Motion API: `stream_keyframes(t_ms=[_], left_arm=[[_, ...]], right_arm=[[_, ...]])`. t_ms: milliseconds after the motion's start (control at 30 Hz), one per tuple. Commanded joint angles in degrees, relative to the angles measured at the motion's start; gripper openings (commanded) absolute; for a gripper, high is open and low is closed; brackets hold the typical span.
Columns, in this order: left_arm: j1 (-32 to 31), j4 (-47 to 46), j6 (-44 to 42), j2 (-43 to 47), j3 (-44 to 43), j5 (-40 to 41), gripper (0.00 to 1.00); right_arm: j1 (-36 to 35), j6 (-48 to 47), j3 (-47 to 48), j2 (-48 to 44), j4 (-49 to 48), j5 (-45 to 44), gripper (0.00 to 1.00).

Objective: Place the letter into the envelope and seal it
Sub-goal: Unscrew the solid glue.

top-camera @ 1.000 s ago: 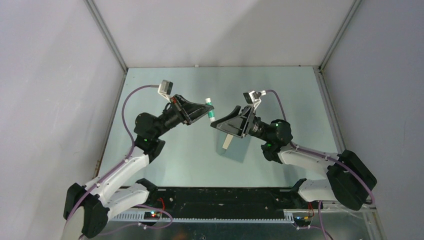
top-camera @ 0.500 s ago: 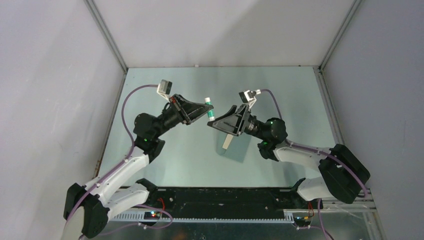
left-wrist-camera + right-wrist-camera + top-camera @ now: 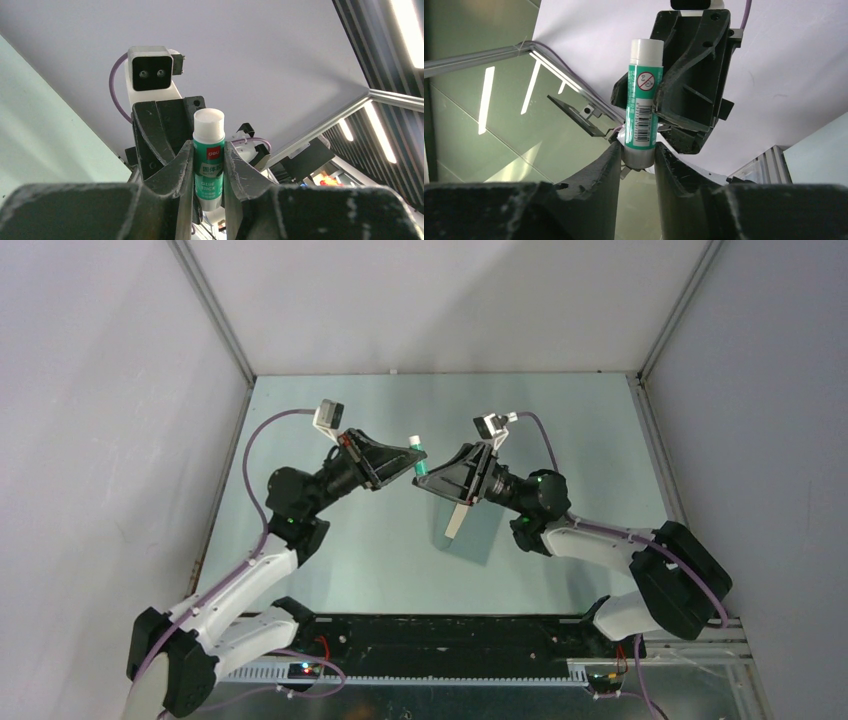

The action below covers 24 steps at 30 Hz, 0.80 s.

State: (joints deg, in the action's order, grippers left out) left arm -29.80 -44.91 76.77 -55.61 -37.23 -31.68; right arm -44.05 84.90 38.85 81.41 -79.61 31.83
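A glue stick (image 3: 421, 468) with a green label and white ends hangs in the air above the table. My left gripper (image 3: 414, 452) is shut on its middle, and the left wrist view shows both fingers pressed against the label (image 3: 208, 170). From the right, my right gripper (image 3: 428, 485) has its fingers against the stick's lower white end (image 3: 640, 152). The teal-grey envelope (image 3: 478, 537) lies flat on the table below the right gripper. A tan strip of the letter (image 3: 454, 524) shows at its left edge. The right gripper hides the rest of the letter.
The pale green table (image 3: 560, 430) is bounded by grey walls and metal rails (image 3: 440, 373) at the back and sides. The arm bases and a black bar (image 3: 440, 635) sit along the near edge.
My right gripper has moved left to the glue stick and its jaws have narrowed onto the stick's lower end. The left gripper has kept its hold and barely moved.
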Motion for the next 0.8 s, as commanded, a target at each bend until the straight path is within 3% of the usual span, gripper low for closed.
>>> stream_keyframes(t_ms=[0, 100, 167, 233, 400, 533, 667, 767], left_arm=[[0.53, -1.77, 0.5, 1.54, 1.16, -0.19, 0.0], [0.69, -1.41, 0.29, 1.59, 1.12, -0.05, 0.0], [0.71, -1.11, 0.09, 1.64, 1.1, -0.05, 0.0], [0.71, -0.25, -0.29, 1.7, 1.01, -0.09, 0.0], [0.79, 4.61, -3.42, 3.0, 0.53, -0.16, 0.0], [0.8, 8.37, -5.95, 4.18, 0.28, 0.51, 0.0], [0.89, 9.51, -6.65, 4.35, 0.1, 0.99, 0.0], [0.86, 10.26, -7.0, 4.21, -0.32, 1.19, 0.0]], right_arm=[[0.17, 0.42, 1.97, 0.16, -3.55, 0.95, 0.31], [0.09, 0.38, 2.02, 0.14, -3.51, 1.34, 0.25], [0.09, 0.19, 1.94, -0.03, -2.84, 1.46, 0.06], [0.04, -0.81, 2.0, -0.67, -0.68, 1.47, 0.0], [-0.58, -11.38, 2.04, -8.34, 15.62, -1.91, 0.0], [-1.8, -22.37, 4.48, -15.45, 34.26, -7.07, 0.0], [-4.31, -33.09, 10.38, -19.19, 56.2, -13.38, 0.0], [-7.52, -39.16, 16.06, -19.6, 65.93, -18.67, 0.0]])
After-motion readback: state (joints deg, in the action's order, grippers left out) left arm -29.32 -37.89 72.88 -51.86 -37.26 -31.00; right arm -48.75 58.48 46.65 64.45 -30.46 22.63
